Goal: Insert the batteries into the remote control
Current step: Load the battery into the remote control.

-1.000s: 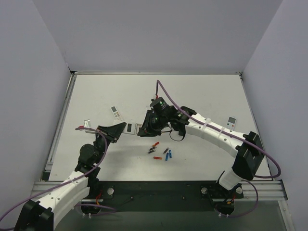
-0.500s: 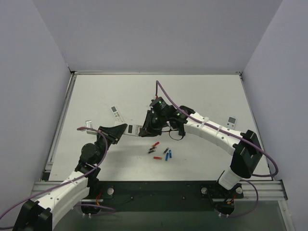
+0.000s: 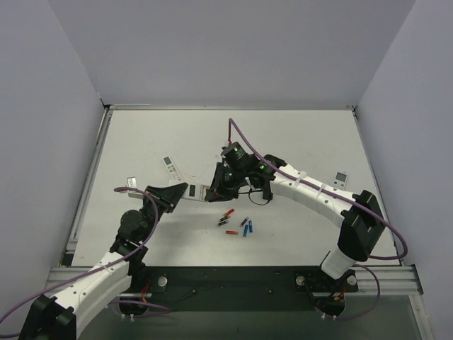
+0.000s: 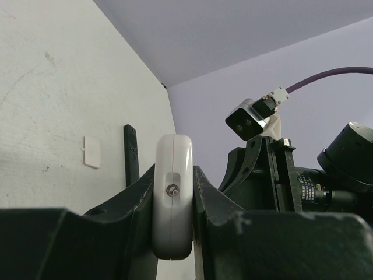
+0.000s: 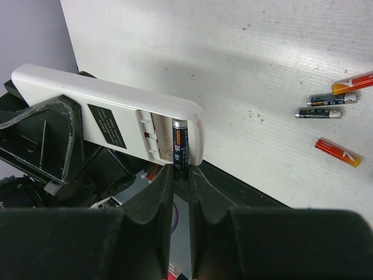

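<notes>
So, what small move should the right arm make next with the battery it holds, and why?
Probably press the battery flat into the open bay. The right gripper pinches it, one end in the remote control that the left gripper clamps, but it looks not seated yet.

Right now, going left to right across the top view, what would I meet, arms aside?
Small white piece → slim white remote → remote control → loose batteries → small white remote.

left pincer (image 4: 173,201) clamped, right pincer (image 5: 179,175) clamped
</notes>
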Robot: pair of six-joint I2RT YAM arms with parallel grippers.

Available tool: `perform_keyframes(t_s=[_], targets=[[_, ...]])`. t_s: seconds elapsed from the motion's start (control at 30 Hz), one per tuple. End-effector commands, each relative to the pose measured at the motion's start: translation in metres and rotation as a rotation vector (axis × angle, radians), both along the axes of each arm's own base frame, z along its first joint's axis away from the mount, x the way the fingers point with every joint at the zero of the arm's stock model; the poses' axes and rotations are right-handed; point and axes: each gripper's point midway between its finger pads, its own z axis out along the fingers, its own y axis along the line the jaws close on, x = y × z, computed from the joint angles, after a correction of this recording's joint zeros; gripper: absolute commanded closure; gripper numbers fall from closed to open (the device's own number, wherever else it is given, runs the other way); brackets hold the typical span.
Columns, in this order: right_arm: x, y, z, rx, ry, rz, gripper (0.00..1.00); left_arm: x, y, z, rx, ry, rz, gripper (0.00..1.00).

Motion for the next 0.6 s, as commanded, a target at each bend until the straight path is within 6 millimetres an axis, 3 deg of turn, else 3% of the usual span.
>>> perform_keyframes(t_s=[0.0, 0.3, 0.57], targets=[[0.0069, -0.0048, -0.0096, -0.045, -0.002, 0.002, 1.0, -0.0065, -0.0043, 0.0649, -0.117, -0.134, -0.039, 1.0], [0.007, -0.0054, -0.0105, -0.05, 0.0, 0.0, 0.98, -0.0045, -0.0029, 0.0617, -0.125, -0.108, -0.028, 1.0], [0.0088, -0.0056, -0.0085, -0.049, -0.004, -0.009, 0.85, -0.0043, -0.0015, 0.062, -0.132, -0.102, -0.022, 1.0]])
